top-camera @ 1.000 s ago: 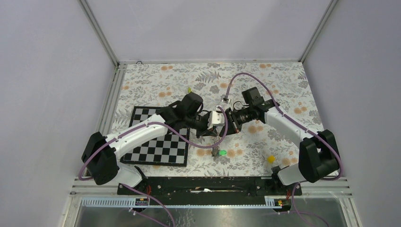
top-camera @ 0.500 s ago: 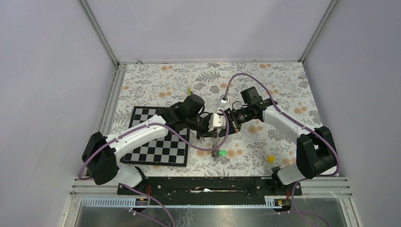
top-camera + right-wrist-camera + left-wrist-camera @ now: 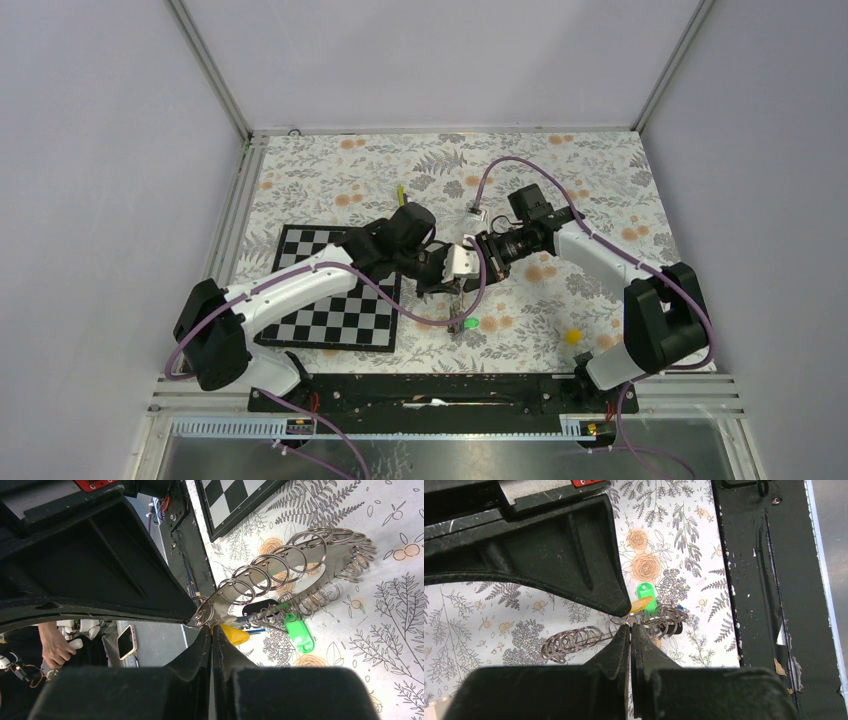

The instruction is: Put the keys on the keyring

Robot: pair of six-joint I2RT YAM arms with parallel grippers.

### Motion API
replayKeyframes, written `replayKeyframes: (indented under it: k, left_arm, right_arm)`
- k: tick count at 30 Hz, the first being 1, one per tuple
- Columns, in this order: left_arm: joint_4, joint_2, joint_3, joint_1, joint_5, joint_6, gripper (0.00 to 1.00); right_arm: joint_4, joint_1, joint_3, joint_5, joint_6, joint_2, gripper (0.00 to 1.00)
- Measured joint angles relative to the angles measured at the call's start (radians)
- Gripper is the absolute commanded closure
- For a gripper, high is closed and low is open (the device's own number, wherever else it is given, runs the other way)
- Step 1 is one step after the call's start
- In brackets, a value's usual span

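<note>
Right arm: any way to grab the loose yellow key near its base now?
Probably not: right claw is shut on the keyring, shared with the left claw. The yellow key itself lies unobstructed.

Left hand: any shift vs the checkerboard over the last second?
Yes, slightly: the left hand, shut on the keyring, has drifted toward the near edge of the table, further down the checkerboard's right side.

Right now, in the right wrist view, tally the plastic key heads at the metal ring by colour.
green plastic key head: 1
orange-yellow plastic key head: 1
black plastic key head: 1
blue plastic key head, seen edge-on: 1
Total: 4
</note>
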Motion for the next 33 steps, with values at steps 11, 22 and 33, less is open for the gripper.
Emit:
replayKeyframes:
  k: [11, 22, 33]
  left_arm:
    - [-0.021, 0.004, 0.000, -0.018, -0.013, 0.024, 1.00]
    - [-0.038, 0.006, 0.000, -0.088, 0.075, 0.024, 1.00]
    - [-0.016, -0.009, 0.000, -0.003, 0.074, -0.020, 1.00]
  right_arm:
    - [-0.023, -0.002, 0.016, 0.000, 0.004, 0.023, 1.00]
    - [0.025, -0.027, 0.042, 0.074, -0.002, 0.051, 1.00]
    - [-0.036, -0.060, 0.040, 0.091, -0.151, -0.039, 1.00]
